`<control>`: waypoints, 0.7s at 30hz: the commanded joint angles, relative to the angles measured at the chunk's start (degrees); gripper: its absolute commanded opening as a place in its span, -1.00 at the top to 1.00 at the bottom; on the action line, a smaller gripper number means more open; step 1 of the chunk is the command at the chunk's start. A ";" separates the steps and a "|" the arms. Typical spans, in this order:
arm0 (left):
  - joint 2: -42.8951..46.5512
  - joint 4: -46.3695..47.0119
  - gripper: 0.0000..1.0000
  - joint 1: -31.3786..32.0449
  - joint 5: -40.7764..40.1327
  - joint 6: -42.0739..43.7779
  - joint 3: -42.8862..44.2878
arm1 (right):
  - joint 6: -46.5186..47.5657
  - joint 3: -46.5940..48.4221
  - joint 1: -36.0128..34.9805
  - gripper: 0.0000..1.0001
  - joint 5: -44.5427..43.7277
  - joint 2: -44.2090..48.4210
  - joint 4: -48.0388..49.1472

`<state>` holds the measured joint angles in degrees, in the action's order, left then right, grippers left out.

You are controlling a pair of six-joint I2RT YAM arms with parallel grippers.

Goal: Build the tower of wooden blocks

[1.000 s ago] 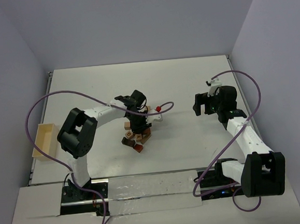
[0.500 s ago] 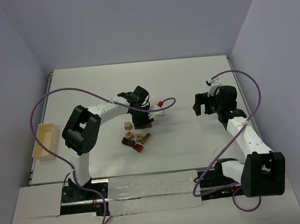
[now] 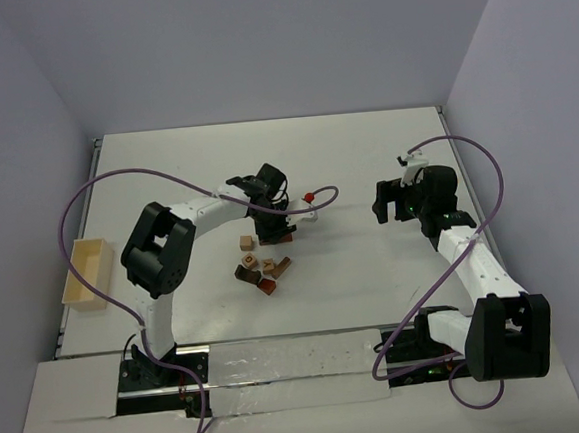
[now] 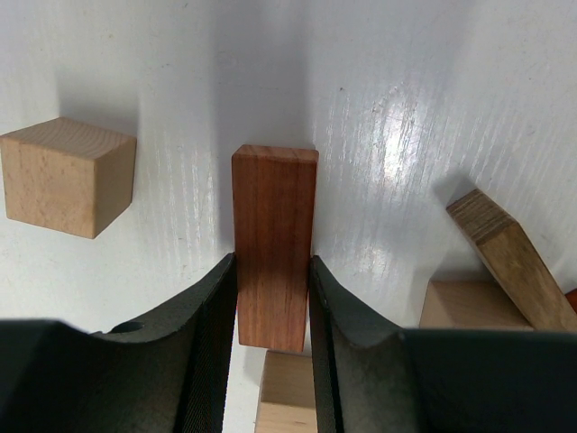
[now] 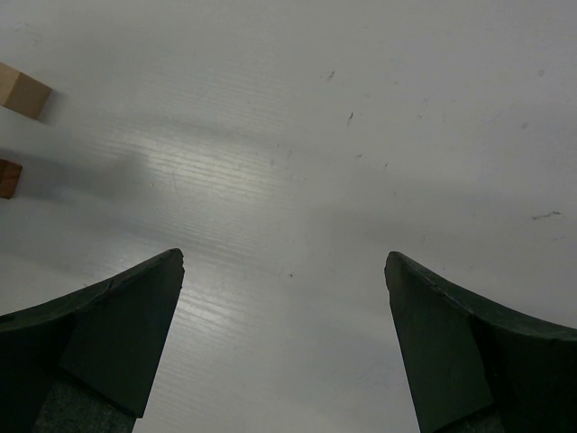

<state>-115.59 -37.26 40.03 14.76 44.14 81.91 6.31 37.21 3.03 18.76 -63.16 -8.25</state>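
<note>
Away from the heap goes the left gripper [image 3: 275, 228] — a second ago it was down over the loose blocks, and now it sits a little farther up the table [image 3: 364, 140], just beyond them. Its fingers [image 4: 212, 298] are clamped on a reddish-brown block [image 4: 273, 244], a long cuboid pinched on its two long sides, with its far end sticking out past the fingertips. Whether that end touches the table, the wrist view doesn't settle.

Left of the block in that view sits a tan cube [image 4: 63, 176], apart from it. To the right a tan slab [image 4: 500, 257] stands tilted, with a second tan block [image 4: 460, 305] just beside its lower edge.

From above, the other pieces [image 3: 264, 271] lie in a small loose cluster just nearer the bases than the gripper: tan, dark brown and reddish.

Over to the right gripper [image 3: 379, 201] — no change in the last second. It hangs well apart from the blocks, its fingers [image 5: 108, 334] spread wide over bare table. Two small pieces [image 5: 22, 90], one tan and one reddish, peek in at the left edge of its wrist view.

The pale tray [image 3: 86, 273] sits at the table's left edge, well apart from the blocks, with a purple cable [image 3: 96, 182] looping past it.
</note>
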 commanded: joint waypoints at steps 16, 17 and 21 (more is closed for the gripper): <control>3.75 -3.21 -0.34 0.61 -0.62 -1.69 3.12 | -0.40 3.00 -0.04 -0.99 0.91 1.22 0.43; 4.86 -4.60 -0.37 0.65 -0.34 -2.37 4.91 | -0.48 2.96 -0.04 -0.99 0.99 1.54 0.43; 11.68 -7.69 -0.77 0.08 0.79 -5.81 11.59 | -0.86 2.88 -0.04 -0.99 1.86 2.33 0.43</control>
<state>-114.52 -41.37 40.20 13.74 42.58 84.67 6.16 37.56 3.03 19.25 -62.83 -8.27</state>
